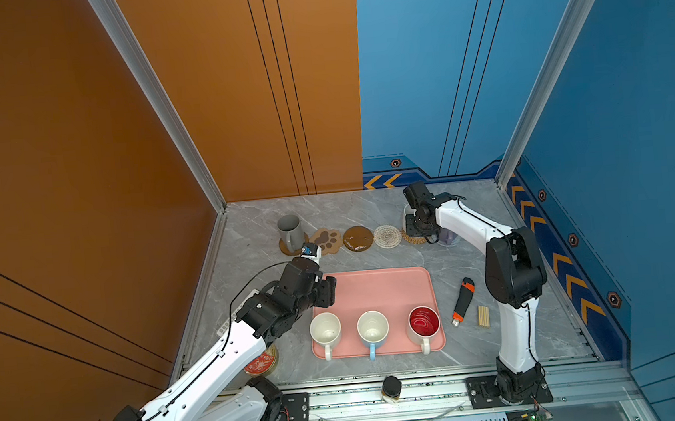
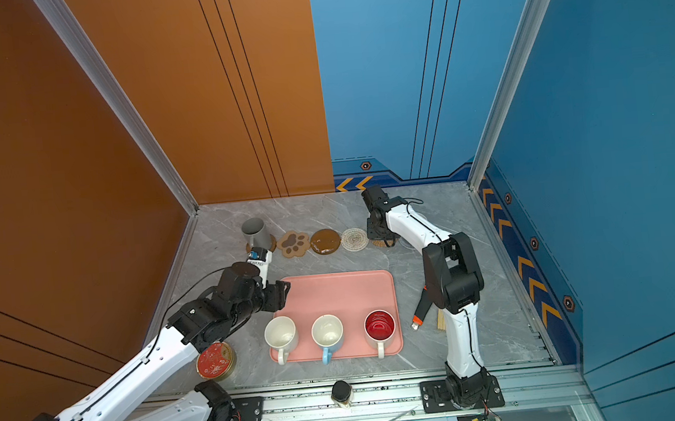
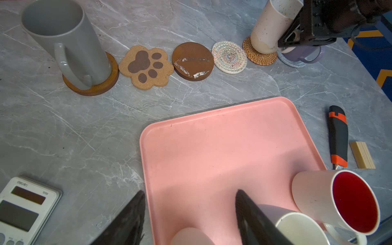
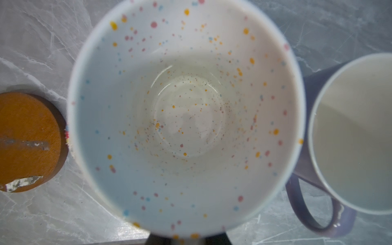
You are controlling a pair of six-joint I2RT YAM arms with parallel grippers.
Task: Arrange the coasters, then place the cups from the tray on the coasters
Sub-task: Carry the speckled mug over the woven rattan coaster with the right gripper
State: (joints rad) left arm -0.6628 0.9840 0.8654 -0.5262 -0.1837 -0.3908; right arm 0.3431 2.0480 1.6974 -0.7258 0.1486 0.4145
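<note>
Right gripper (image 3: 293,38) is clamped on the speckled cup (image 3: 269,25), which is just above the rattan coaster (image 3: 259,57). Left gripper (image 3: 190,192) hangs over the tray (image 3: 212,137), fingers apart, nothing between them.

Only writing we can read is "deli" on the calculator (image 3: 23,203). The pattern on the red tin (image 2: 215,361) is too small for us.

Row beyond the tray:
- grey cup (image 3: 63,38) on a brown disc (image 3: 101,87)
- paw coaster (image 3: 146,66)
- second brown disc (image 3: 193,61)
- white woven coaster (image 3: 229,57)
- the rattan coaster
- lavender cup (image 3: 303,55) on the blue-grey coaster (image 3: 290,62)

White cup (image 1: 325,331), blue cup (image 1: 373,328) and red-lined cup (image 1: 424,321) stand along the tray's near edge. Knife (image 3: 338,137) and wood block (image 3: 362,155) lie to its right.

We see a grey marble-look tabletop (image 3: 84,127), an orange wall (image 1: 73,159) on the left and a blue wall (image 1: 631,111) with yellow chevrons (image 1: 567,279) on the right.
</note>
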